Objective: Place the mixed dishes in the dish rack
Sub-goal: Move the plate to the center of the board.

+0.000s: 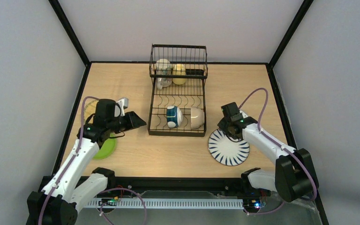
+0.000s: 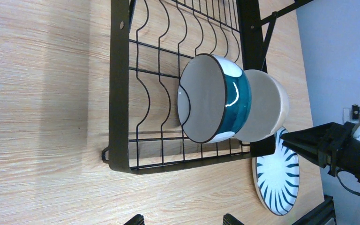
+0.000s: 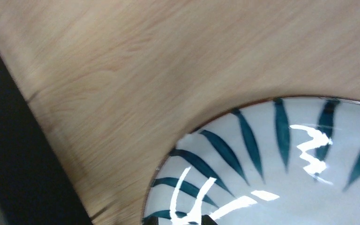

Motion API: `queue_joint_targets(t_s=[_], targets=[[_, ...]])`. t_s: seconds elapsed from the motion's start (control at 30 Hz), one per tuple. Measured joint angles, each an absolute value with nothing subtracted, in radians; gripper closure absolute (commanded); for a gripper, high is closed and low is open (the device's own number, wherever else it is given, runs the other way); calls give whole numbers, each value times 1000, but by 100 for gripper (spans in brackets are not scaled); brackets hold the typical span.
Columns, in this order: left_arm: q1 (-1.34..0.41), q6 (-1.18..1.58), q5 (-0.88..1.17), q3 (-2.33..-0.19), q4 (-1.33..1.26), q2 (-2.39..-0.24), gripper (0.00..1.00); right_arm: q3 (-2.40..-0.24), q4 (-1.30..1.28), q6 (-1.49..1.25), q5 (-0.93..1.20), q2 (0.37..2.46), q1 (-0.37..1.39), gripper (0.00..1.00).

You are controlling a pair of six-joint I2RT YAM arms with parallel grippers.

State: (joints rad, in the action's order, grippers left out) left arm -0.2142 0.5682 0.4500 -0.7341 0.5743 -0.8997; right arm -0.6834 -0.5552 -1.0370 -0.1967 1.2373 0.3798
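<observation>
The black wire dish rack (image 1: 177, 96) stands mid-table. Its raised basket holds a beige mug (image 1: 163, 68) and a yellow mug (image 1: 179, 74). A blue-white bowl (image 1: 172, 116) and a white bowl (image 1: 196, 117) stand on edge in its near dividers. The white plate with dark stripes (image 1: 228, 147) lies flat to the rack's right. My right gripper (image 1: 227, 132) hovers low over the plate's far-left rim, its tips (image 3: 180, 222) slightly apart and holding nothing. My left gripper (image 1: 138, 121) is open and empty, left of the rack. The lime-green plate (image 1: 105, 149) and the yellow woven plate (image 1: 90, 108) lie partly under the left arm.
Grey walls with black corner posts (image 1: 70, 33) enclose the wooden table (image 1: 168, 154). A black rail (image 1: 178, 180) runs along the near edge by the arm bases. In the left wrist view, the rack's near corner (image 2: 119, 159) lies close ahead.
</observation>
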Motion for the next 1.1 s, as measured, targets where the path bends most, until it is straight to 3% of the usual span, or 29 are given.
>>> queue_joint_targets(t_s=[0.3, 0.53, 1.1], targets=[[-214, 595, 410, -675, 567, -884, 6, -818, -546, -913, -199, 1237, 380, 48], [-231, 605, 405, -629, 564, -854, 6, -796, -624, -952, -282, 1204, 364, 49], [-346, 610, 356, -619, 561, -856, 6, -743, -615, -919, -262, 1289, 46, 48]])
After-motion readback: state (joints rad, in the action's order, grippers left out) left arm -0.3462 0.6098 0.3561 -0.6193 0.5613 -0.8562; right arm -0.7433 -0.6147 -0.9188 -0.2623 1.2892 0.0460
